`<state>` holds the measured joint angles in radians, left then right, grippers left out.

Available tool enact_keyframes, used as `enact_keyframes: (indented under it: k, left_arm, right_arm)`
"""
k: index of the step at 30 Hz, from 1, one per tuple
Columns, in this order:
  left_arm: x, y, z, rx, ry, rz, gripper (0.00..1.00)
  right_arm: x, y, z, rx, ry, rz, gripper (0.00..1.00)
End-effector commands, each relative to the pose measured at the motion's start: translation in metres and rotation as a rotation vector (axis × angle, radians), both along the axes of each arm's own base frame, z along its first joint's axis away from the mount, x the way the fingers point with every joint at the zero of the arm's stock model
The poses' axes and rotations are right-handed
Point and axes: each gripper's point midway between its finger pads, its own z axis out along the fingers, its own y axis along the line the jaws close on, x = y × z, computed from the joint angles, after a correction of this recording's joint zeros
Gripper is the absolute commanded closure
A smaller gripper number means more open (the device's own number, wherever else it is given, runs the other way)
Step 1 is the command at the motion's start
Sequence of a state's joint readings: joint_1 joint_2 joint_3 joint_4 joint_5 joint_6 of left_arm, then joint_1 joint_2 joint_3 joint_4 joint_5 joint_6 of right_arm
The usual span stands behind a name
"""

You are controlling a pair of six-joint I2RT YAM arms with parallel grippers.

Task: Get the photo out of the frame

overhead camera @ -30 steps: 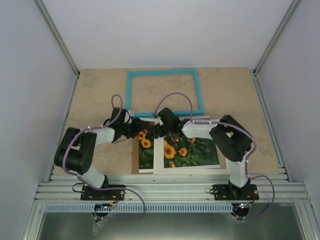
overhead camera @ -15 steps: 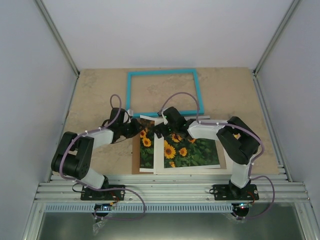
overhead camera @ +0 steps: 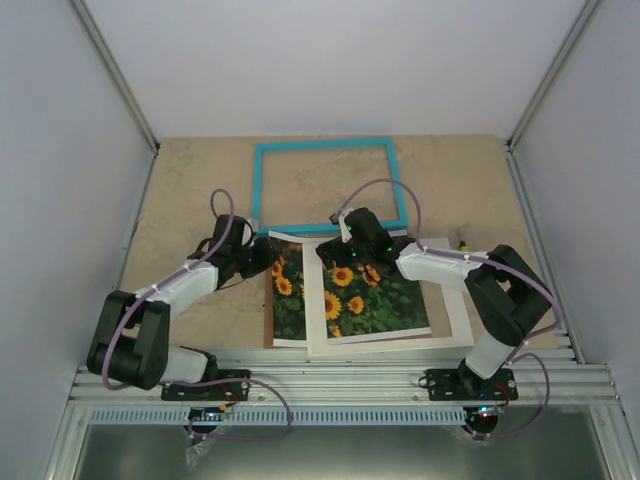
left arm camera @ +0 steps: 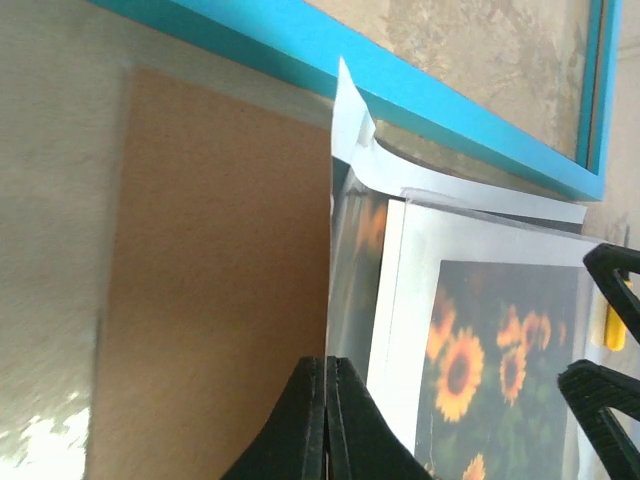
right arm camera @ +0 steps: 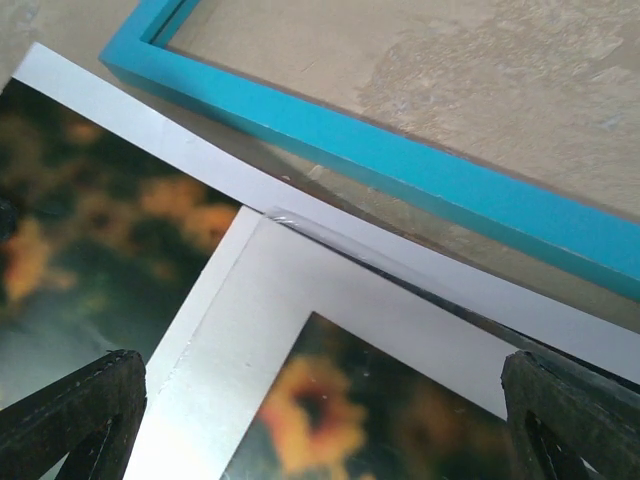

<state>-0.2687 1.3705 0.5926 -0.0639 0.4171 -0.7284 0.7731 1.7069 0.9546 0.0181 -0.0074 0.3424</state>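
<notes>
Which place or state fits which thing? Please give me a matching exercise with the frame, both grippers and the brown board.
Things:
1. the frame
2. left gripper
3. right gripper
4. brown board

Places or states:
a. open wide above the white mat
b. turquoise, on the table beyond the photo
c. closed on the photo's edge
d. flat, showing left of the photo

Pairs: 1-b, 2-c, 3-a, 4-d.
</notes>
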Motion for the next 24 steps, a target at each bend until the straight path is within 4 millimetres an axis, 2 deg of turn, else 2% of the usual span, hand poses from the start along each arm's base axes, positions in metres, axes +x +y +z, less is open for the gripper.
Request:
enact_keyframes:
  k: [1,5,11,18,20,24]
  left_arm:
    - [-0.01,0.023,0.009,0.141,0.035,0.049,1.0]
    - [-0.016,0.038,0.022,0.207,0.04,0.086,1.0]
    - [-0.021,0.056,0.056,0.291,0.012,0.125,1.0]
    - [-0.023,0.065,0.107,0.343,-0.054,0.121,1.0]
    - [-0.026,0.069,0.117,0.367,-0.06,0.116,1.0]
    - [-0.031,0.079,0.151,0.412,-0.113,0.13,1.0]
  right_arm:
    - [-0.002,-0.004,0.012,0.039,-0.016,-0.001,0.02]
    - [-0.002,-0.008,0.017,0.042,-0.025,-0.005,0.02]
    - [-0.002,-0.013,0.023,0.049,-0.038,-0.011,0.02]
    - [0.001,-0.022,0.025,0.036,-0.052,-0.027,0.02]
    - [0.004,-0.028,0.026,0.023,-0.064,-0.051,0.02]
    - [0.007,-0.039,0.033,0.026,-0.092,-0.095,0.02]
